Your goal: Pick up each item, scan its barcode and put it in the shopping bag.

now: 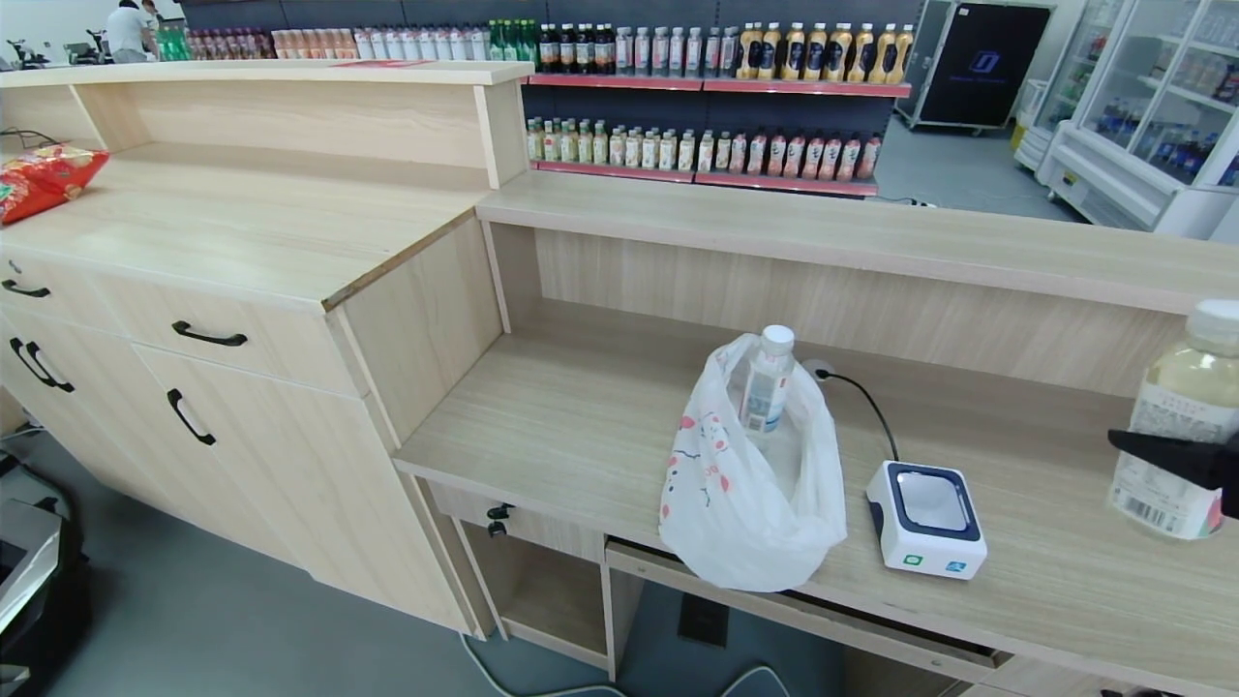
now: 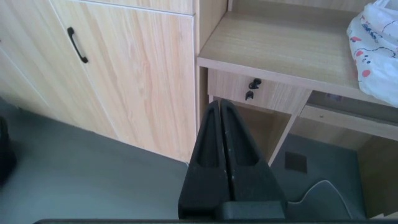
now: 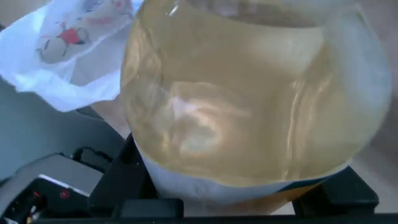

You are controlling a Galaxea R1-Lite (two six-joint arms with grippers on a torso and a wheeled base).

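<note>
A clear bottle of pale yellow drink (image 1: 1183,426) with a white cap and a barcode label is held upright above the counter's right end, my right gripper (image 1: 1176,458) shut around its lower half. The right wrist view looks up close at that bottle (image 3: 249,99), with dark fingers (image 3: 118,183) at its sides. The white shopping bag (image 1: 750,484) stands open mid-counter with a white-capped bottle (image 1: 768,379) upright inside. A white barcode scanner (image 1: 926,518) sits just right of the bag. My left gripper (image 2: 219,109) is shut and empty, held up at about counter height, pointing toward the cabinet and counter.
The scanner's black cable (image 1: 866,402) runs back to the counter wall. A red snack bag (image 1: 44,179) lies on the taller counter (image 1: 242,252) at far left. A small drawer with a key (image 2: 252,90) sits under the counter edge. Drink shelves (image 1: 716,87) stand behind.
</note>
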